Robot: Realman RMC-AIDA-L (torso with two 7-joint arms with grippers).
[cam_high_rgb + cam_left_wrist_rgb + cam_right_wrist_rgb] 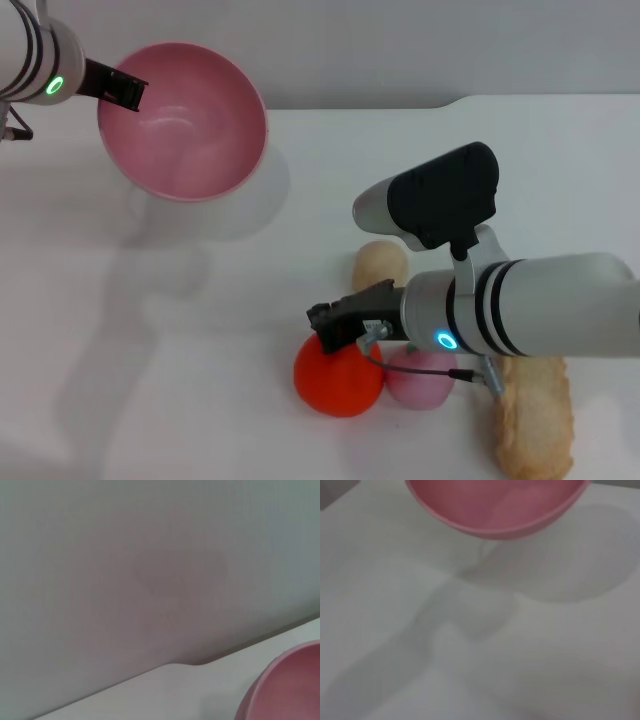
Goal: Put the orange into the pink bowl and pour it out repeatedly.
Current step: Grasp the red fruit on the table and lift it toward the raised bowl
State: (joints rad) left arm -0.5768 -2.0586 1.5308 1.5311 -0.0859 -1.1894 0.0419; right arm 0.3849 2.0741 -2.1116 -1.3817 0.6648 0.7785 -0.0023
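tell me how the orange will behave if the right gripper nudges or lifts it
The orange looks rounded and smooth, so a nudge would probably roll it, though the pink fruit beside it may stop it. Its glossy skin could slip in the right gripper. It looks like a toy, so likely light.

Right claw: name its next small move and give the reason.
Probably open over the bright orange-red smooth toy orange to get around it. The right claw sits at the fruit's top, while the left claw holds the glossy pink plastic bowl empty, raised above the white table.
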